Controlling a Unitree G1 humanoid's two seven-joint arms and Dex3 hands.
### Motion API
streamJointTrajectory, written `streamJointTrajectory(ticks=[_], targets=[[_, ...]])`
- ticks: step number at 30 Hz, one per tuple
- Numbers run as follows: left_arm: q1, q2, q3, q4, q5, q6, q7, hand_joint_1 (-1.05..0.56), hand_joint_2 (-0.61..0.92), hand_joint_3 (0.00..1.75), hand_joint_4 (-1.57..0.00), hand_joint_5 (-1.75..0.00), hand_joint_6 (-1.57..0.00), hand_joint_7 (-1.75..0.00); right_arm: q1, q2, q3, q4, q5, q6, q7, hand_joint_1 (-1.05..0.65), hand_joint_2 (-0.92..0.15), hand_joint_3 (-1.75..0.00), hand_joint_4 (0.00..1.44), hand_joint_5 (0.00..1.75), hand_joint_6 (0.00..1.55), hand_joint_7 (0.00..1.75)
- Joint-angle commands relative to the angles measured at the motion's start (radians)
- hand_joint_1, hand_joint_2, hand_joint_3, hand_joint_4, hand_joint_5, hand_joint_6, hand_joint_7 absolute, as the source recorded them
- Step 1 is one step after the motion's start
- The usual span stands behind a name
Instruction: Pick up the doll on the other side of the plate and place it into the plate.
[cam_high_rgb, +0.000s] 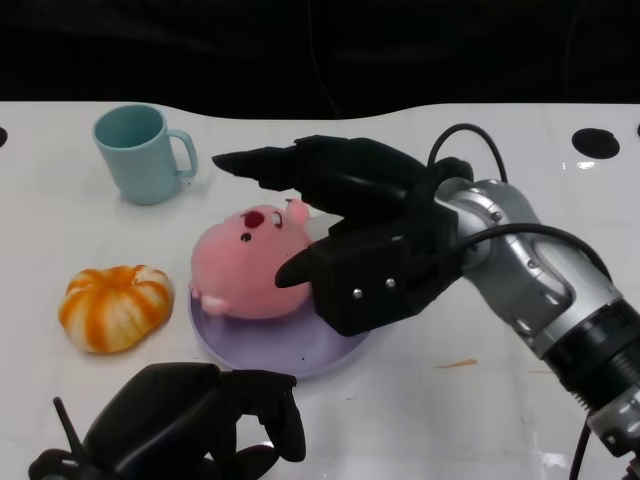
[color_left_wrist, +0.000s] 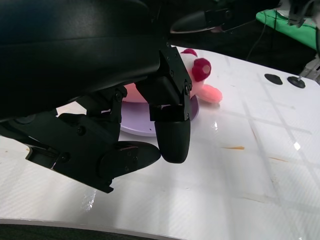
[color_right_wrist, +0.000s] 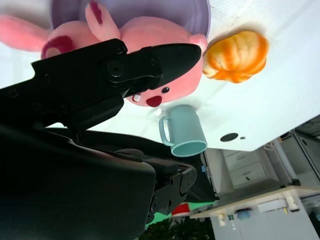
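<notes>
Presently on the white counter (cam_high_rgb: 480, 400), listed in order:

Item: pink plush doll (cam_high_rgb: 250, 268). It lies in the lilac plate (cam_high_rgb: 300, 358), filling most of it, with its head toward the left edge and open red mouth toward the far edge. Its tail sticks out past the rim, as the left wrist view shows.

Item: lilac plate. It sits flat near the middle of the counter. Its near rim is visible below the doll.

Item: right robot hand (cam_high_rgb: 335, 235). It reaches in from the right, over the doll's far-right side. Long fingers (cam_high_rgb: 265, 162) extend beyond and above the doll's head, and the thumb lies against or just beside its flank. The fingers are spread rather than clamped. Whether any of them presses into the plush cannot be told from these views.

Item: left robot hand (cam_high_rgb: 185, 420). It is low at the near edge, just short of the plate. Its fingers are curled inward and nothing is in them.

Item: teal mug (cam_high_rgb: 140, 152). It stands upright at the far left, handle turned to the right, well apart from the plate.

Item: orange and white pumpkin toy (cam_high_rgb: 114, 306). It lies just left of the plate, near its rim.
</notes>
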Motion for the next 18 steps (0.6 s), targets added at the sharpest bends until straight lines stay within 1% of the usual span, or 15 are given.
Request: streamJointTrajectory(ticks=[1,2,4,9,11,13,18], targets=[[-0.005,0.003,0.002,0.001,0.005,0.012,0.002,-0.21,0.7,0.7,-0.75,-1.36,-0.79,-1.08,0.028,-0.059,-0.035,-0.073,0.044,0.001,0.046,-0.93,-0.92,-0.18,0.0,0.15,0.03,0.01],[-0.005,0.001,0.002,-0.002,0.007,0.018,0.0,-0.22,0.7,0.7,-0.75,-1.35,-0.79,-1.08,0.038,-0.08,-0.045,-0.097,0.06,-0.006,0.062,-0.92,-0.92,-0.18,0.0,0.16,0.03,0.01],[-0.006,0.001,0.003,-0.004,0.007,0.024,-0.002,-0.22,0.71,0.69,-0.75,-1.35,-0.79,-1.07,0.054,-0.105,-0.058,-0.129,0.081,-0.013,0.084,-0.9,-0.92,-0.17,0.0,0.25,0.05,0.02],[-0.007,0.012,0.008,0.005,0.0,0.001,0.007,-0.21,0.72,0.67,-0.76,-1.34,-0.79,-1.06,0.113,-0.19,-0.096,-0.214,0.145,-0.028,0.149,-0.87,-0.92,-0.15,0.0,0.34,0.08,0.03],[-0.007,0.013,0.01,0.009,-0.002,-0.007,0.01,-0.21,0.72,0.66,-0.76,-1.35,-0.79,-1.06,0.126,-0.204,-0.102,-0.233,0.154,-0.023,0.159,-0.86,-0.92,-0.16,0.0,0.38,0.08,0.04],[-0.006,0.016,0.014,0.009,-0.004,-0.008,0.007,-0.21,0.72,0.66,-0.76,-1.34,-0.79,-1.06,0.173,-0.232,-0.126,-0.265,0.191,-0.022,0.177,-0.83,-0.92,-0.14,0.0,0.41,0.1,0.04],[-0.002,0.019,0.02,0.005,-0.001,0.002,0.0,-0.21,0.72,0.66,-0.76,-1.33,-0.79,-1.06,0.288,-0.276,-0.186,-0.326,0.279,-0.035,0.191,-0.76,-0.92,-0.11,0.02,0.48,0.15,0.07]])
